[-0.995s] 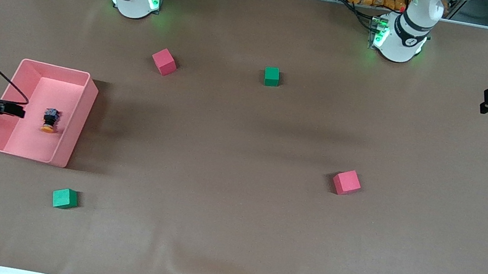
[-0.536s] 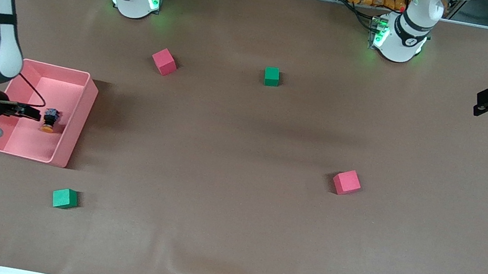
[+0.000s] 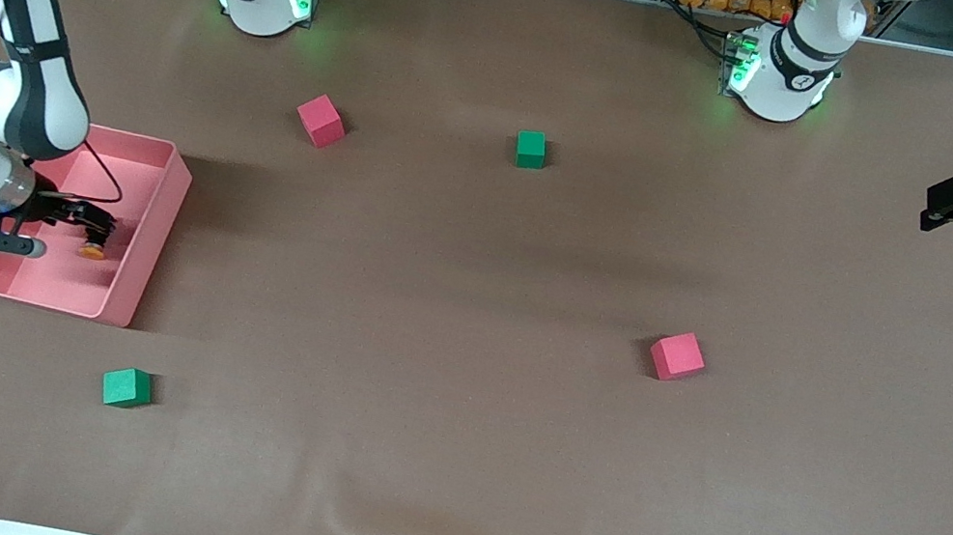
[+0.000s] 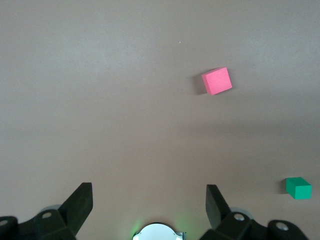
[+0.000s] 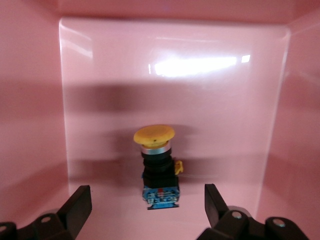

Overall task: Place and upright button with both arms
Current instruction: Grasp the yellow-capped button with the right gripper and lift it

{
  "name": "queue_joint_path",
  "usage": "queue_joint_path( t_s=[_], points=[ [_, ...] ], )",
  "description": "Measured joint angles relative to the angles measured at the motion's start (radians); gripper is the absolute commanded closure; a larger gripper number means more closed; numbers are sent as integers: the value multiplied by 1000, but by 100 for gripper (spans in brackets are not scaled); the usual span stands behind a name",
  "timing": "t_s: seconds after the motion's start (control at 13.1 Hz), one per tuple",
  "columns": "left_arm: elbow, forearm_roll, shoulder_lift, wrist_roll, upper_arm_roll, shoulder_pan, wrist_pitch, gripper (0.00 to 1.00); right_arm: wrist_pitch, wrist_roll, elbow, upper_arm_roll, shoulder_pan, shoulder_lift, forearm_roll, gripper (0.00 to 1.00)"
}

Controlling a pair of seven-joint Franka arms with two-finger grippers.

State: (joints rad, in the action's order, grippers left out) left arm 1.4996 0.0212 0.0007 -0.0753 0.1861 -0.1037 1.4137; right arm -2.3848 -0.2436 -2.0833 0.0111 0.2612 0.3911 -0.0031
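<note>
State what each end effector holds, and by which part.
Nothing is held. The right end effector is open over the button in the pink bin; the left end effector waits open.

I see a brown bench (image 3: 453,401) carrying a pink tray (image 3: 143,268) at the right arm's end. Directly on it lie two red cubes (image 3: 321,121) (image 3: 677,356), a green cube (image 3: 531,149) near the bases, and another green cube (image 3: 126,387) nearest the front camera.

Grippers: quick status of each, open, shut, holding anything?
Left gripper: open, empty, waiting over bare table.
Right gripper: open, inside the pink bin, above the button, not gripping.
</note>
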Motion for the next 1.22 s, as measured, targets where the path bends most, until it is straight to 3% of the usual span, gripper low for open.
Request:
queue_joint_path(
  t_s=[0.54, 0.61, 0.84, 0.92, 1.0, 1.07, 1.15, 1.22],
  points=[
    [-1, 1, 0, -2, -5, -4, 0, 0, -130, 0, -36, -2, 10, 58, 3, 0],
    [-1, 1, 0, -2, -6, -5, 0, 0, -138, 0, -37, -2, 10, 66, 3, 4],
    [-1, 2, 0, -2, -8, -6, 0, 0, -141, 0, -38, -2, 11, 73, 3, 32],
    [0, 2, 0, -1, -9, -6, 0, 0, -141, -1, -39, -2, 12, 73, 3, 48],
    [0, 2, 1, -1, -9, -6, 0, 0, -141, -11, -41, -3, 15, 75, 3, 76],
    [1, 2, 3, -1, -9, -6, 0, 0, -141, -33, -43, -3, 24, 78, 3, 92],
    [3, 2, 7, -1, -9, -6, 0, 0, -141, -55, -44, -3, 37, 80, 3, 100],
    [3, 2, 14, -1, -9, -6, 0, 0, -140, -68, -42, -3, 48, 78, 4, 100]
  ],
)
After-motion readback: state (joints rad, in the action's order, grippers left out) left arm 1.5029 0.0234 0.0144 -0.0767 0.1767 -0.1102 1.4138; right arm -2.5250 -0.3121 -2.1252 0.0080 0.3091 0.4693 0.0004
